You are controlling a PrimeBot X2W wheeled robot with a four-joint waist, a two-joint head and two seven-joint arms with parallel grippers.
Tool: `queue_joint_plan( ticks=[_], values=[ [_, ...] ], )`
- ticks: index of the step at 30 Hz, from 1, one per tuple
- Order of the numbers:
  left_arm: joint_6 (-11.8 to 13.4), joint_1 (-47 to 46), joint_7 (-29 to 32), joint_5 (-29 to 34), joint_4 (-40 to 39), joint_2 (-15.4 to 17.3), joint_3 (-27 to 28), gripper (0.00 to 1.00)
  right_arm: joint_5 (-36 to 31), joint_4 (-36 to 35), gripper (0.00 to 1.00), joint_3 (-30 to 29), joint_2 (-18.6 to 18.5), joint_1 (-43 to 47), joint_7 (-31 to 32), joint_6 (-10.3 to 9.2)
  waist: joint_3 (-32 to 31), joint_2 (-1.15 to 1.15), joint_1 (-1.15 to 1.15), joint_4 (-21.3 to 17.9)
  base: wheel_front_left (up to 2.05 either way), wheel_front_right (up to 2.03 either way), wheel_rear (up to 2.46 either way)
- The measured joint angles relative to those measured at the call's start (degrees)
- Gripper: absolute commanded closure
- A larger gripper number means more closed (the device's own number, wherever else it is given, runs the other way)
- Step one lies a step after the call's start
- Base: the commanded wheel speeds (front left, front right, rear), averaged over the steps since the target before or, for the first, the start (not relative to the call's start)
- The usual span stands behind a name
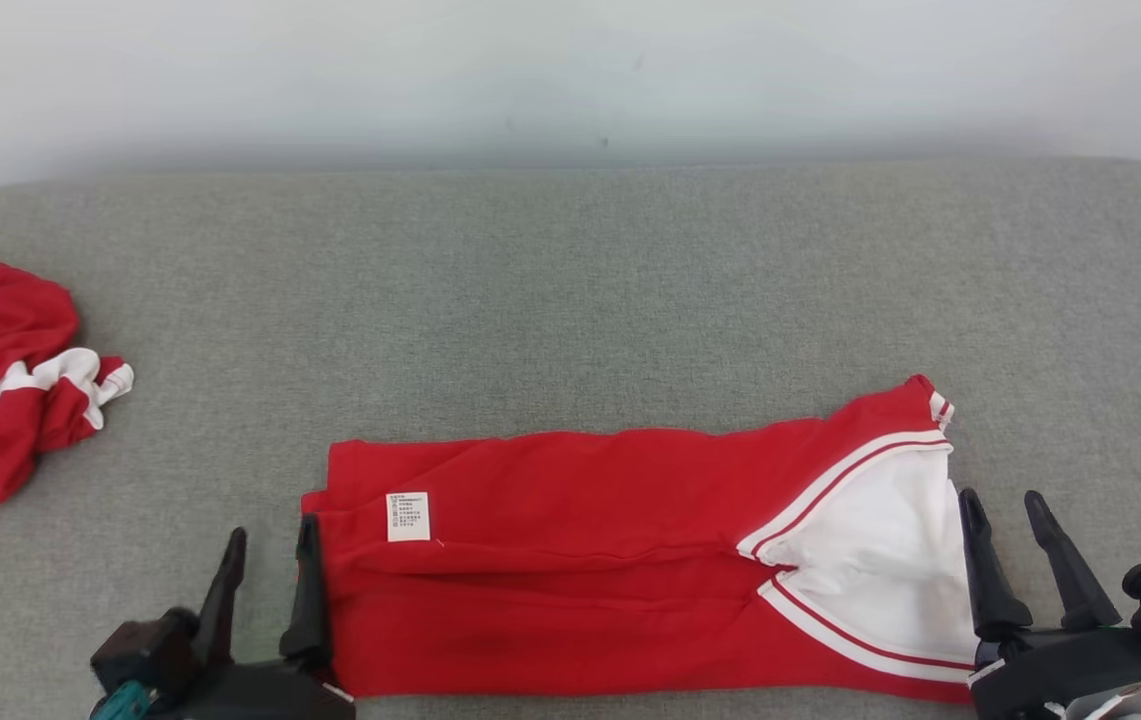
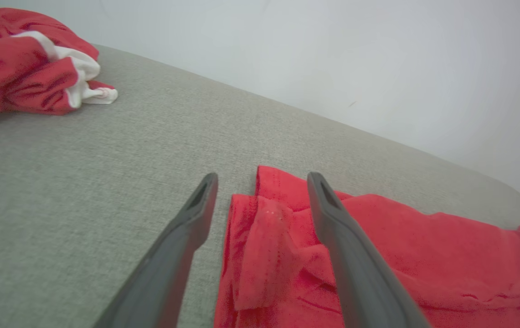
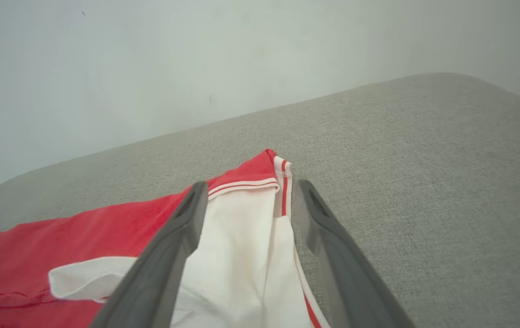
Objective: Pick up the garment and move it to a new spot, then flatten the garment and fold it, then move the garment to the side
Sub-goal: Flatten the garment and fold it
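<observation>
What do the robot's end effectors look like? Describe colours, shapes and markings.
Left end effector: two long, dark grey, tapered fingers on a black base with a teal patch. Right end effector: matching fingers, black base with a rounded knob, pale part beneath. Fingertips show slot-like recesses.

left jaws spread wide, right jaws spread wide, both pointing forward

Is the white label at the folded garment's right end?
No, the label sits near the left end of the garment, beside the left hand.

Garments: two — folded garment [image 1: 580,560], crumpled garment [image 1: 0,380] (perhaps one piece). Tools: two — left tool [image 1: 272,528], right tool [image 1: 1002,496].
</observation>
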Motion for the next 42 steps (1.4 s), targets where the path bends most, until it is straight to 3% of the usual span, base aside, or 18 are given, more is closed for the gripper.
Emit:
queue_joint_plan(
  ticks=[7, 14, 30, 31, 32, 33, 39, 42],
  values=[
    [0.5, 4.2, 0.0, 4.6, -4.5, 0.0, 3.4, 0.0, -2.1, 7.7, 0.0, -0.5, -1.3, -4.8, 4.2, 0.0, -1.5, 0.0, 0.0, 1.4, 0.0, 0.0, 0.0],
    [1.2, 8.2, 0.0, 10.6, -6.5, 0.0, 2.5, 0.0, -5.4, 17.7, 0.0, 0.0, -0.8, -9.3, 10.0, 0.0, -2.9, 0.0, 0.0, 3.2, 0.0, 0.0, 0.0],
    [2.6, 11.0, 0.0, 10.2, -6.3, 0.0, 3.3, 0.0, -6.4, 28.6, 0.0, 0.9, 1.2, -12.2, 15.7, 0.0, -4.1, -0.01, 0.0, 5.3, 0.0, 0.0, 0.0],
    [2.6, 11.0, 0.0, 10.2, -6.3, 0.0, 3.3, 0.0, -6.3, 28.9, 0.09, 1.3, 1.2, -12.6, 15.8, 0.0, -4.1, -0.01, 0.0, 5.3, 0.0, 0.0, 0.0],
    [2.8, 11.0, 0.0, 10.2, -6.2, 0.0, 3.3, 0.0, -6.3, 29.3, 0.81, 1.6, 1.2, -13.0, 16.2, 0.0, -4.1, 0.0, 0.0, 5.3, 0.0, 0.0, 0.0],
    [3.0, 11.0, 0.0, 10.1, -6.2, 0.0, 3.2, 0.0, -6.2, 29.6, 1.0, 1.9, 1.1, -13.2, 16.3, -0.01, -4.1, -0.01, 0.0, 5.3, 0.0, 0.0, 0.0],
    [3.1, 11.1, 0.0, 9.5, -5.7, 0.0, 3.6, 0.0, -5.8, 31.7, 1.0, 2.1, 0.1, -14.3, 14.4, 0.08, -4.4, 0.0, 0.0, 5.2, 0.0, 0.0, 0.0],
    [3.1, 11.2, 0.0, 9.4, -5.6, 0.0, 3.8, 0.0, -6.0, 32.6, 1.0, 1.1, -2.3, -14.4, 13.0, 0.08, -4.6, 0.0, 0.0, 5.1, 0.0, 0.0, 0.0]
  ],
)
